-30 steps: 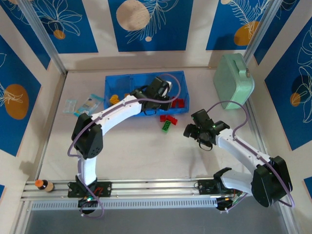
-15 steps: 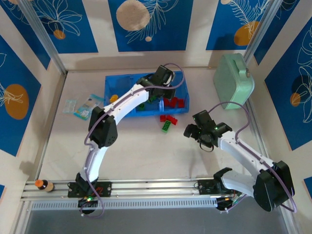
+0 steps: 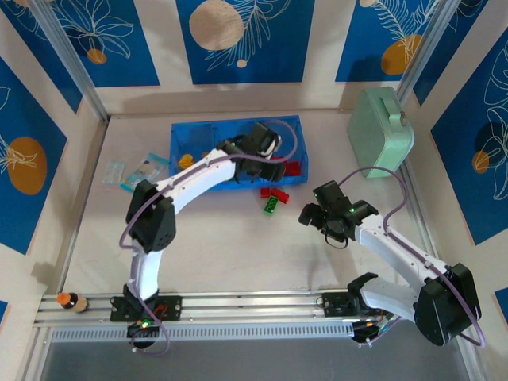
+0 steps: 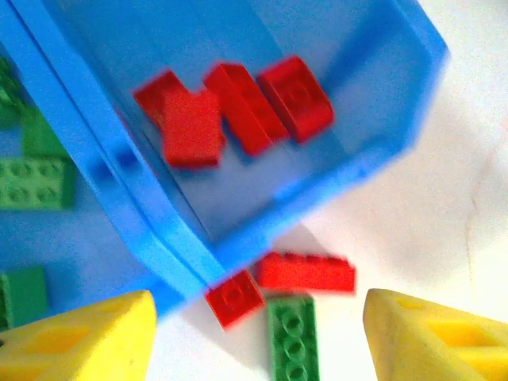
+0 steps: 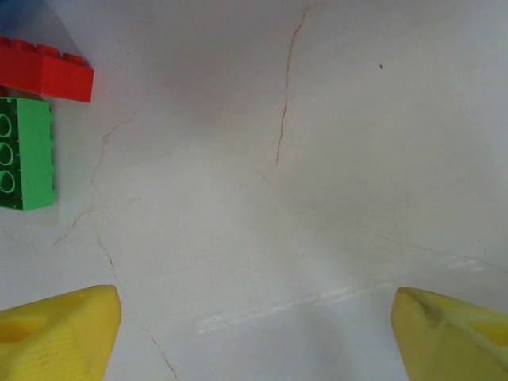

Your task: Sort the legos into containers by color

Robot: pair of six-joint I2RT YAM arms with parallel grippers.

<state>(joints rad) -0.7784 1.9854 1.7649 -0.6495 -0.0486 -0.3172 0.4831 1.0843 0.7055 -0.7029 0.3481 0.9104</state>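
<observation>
Your left jaws stand parted and empty. Right between them lies a green lego [image 4: 292,341], its long axis running 12-to-6, so the fingers would close across its narrow width. Just past it at 12 o'clock a long red lego [image 4: 305,271] lies 9-to-3, with a small red lego [image 4: 232,298] at 11, beside the tray [image 4: 349,178] wall. Your right jaws, wide and empty over bare counter [image 5: 317,159], see those legos at 10 o'clock. I judge the left nearer.
</observation>
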